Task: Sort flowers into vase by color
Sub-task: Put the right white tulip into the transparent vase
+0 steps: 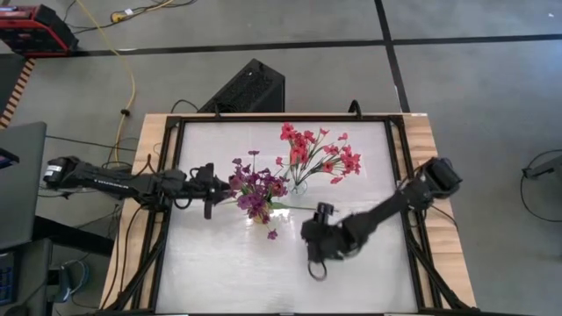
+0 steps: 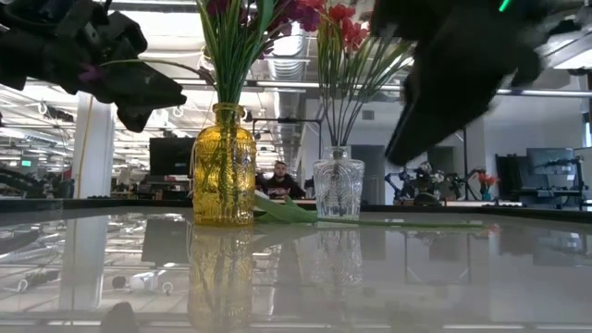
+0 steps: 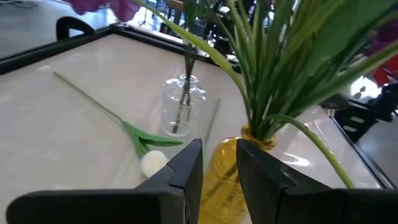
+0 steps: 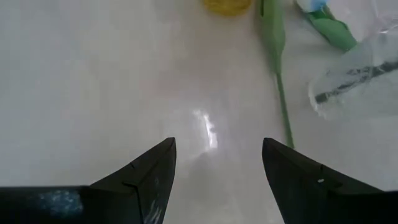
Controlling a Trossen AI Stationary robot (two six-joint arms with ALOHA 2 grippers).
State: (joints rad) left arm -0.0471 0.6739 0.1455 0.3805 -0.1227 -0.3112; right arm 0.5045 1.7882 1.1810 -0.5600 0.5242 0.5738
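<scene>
A yellow vase (image 1: pixel 256 200) (image 2: pixel 222 166) holds purple-magenta flowers (image 1: pixel 253 186). Beside it a clear glass vase (image 1: pixel 299 186) (image 2: pixel 338 185) holds red-pink flowers (image 1: pixel 318 154). A white-budded flower (image 3: pixel 152 163) lies on the table by the vases, its thin green stem (image 1: pixel 297 208) (image 4: pixel 281 99) flat on the surface. My left gripper (image 1: pixel 213 187) (image 3: pixel 219 169) hovers raised just left of the purple blooms, its fingers a narrow gap apart with nothing between them. My right gripper (image 1: pixel 323 211) (image 4: pixel 217 168) is open above bare table, close to the free end of the lying stem.
A purple bloom (image 1: pixel 272 234) droops from the bunch in the yellow vase. A black frame (image 1: pixel 399 158) borders the white table top. Bare surface stretches toward the near edge (image 1: pixel 263 281). Beyond the table stand desks, monitors and a seated person (image 2: pixel 280 178).
</scene>
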